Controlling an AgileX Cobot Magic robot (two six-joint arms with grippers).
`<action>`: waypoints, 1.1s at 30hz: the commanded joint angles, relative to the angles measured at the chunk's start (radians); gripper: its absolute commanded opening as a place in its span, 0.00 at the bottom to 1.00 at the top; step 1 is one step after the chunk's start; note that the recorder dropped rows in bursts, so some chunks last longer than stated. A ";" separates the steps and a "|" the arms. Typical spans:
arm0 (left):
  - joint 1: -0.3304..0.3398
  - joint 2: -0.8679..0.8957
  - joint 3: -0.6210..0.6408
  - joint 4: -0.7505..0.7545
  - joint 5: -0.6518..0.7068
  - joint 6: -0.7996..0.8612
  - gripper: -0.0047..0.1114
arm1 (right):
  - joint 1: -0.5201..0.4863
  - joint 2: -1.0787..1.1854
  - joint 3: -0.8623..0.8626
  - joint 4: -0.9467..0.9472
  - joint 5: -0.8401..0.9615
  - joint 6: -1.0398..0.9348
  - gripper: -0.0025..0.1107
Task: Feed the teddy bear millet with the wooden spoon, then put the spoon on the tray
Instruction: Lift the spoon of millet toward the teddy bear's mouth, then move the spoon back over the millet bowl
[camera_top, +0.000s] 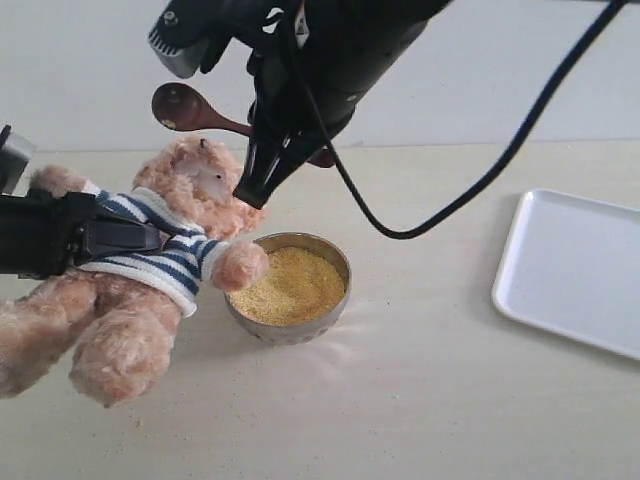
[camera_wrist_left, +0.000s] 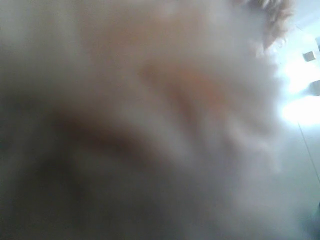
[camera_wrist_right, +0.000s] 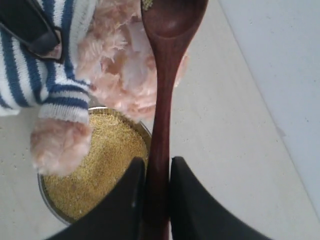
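In the exterior view, the fluffy light-brown teddy bear (camera_top: 150, 250) leans back at the left, head up and to the right, legs down and to the left. One plush paw lies over the rim of the round metal bowl (camera_top: 335, 265), which is heaped with fine yellow millet (camera_top: 290, 285). The black left gripper (camera_top: 135, 238) is clamped across the bear's striped shirt. Above the bear's head, the right gripper (camera_top: 255, 180) carries the smooth dark wooden spoon (camera_top: 180, 107). Its long axis is nearly level, oval end to the left. The flat white tray (camera_top: 570, 270), round-cornered, lies well apart on the right of the pale table (camera_top: 420, 400).

The left wrist view shows mostly blurred pale fur, and the grip itself cannot be seen.

In the right wrist view, two black fingers (camera_wrist_right: 125, 200) pinch the spoon's slim handle. The spoon points straight away from them towards the bear's head. Its hollow is almost bare, with a few grains at the rim.
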 joint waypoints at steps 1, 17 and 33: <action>0.002 -0.005 0.003 -0.018 0.073 0.005 0.08 | -0.003 0.072 -0.041 -0.001 0.011 0.006 0.02; 0.002 -0.005 0.003 -0.022 0.084 0.005 0.08 | 0.020 0.101 -0.041 -0.207 0.104 -0.043 0.02; 0.002 -0.005 0.003 -0.020 0.102 0.005 0.08 | 0.125 0.107 -0.041 -0.543 0.189 0.129 0.02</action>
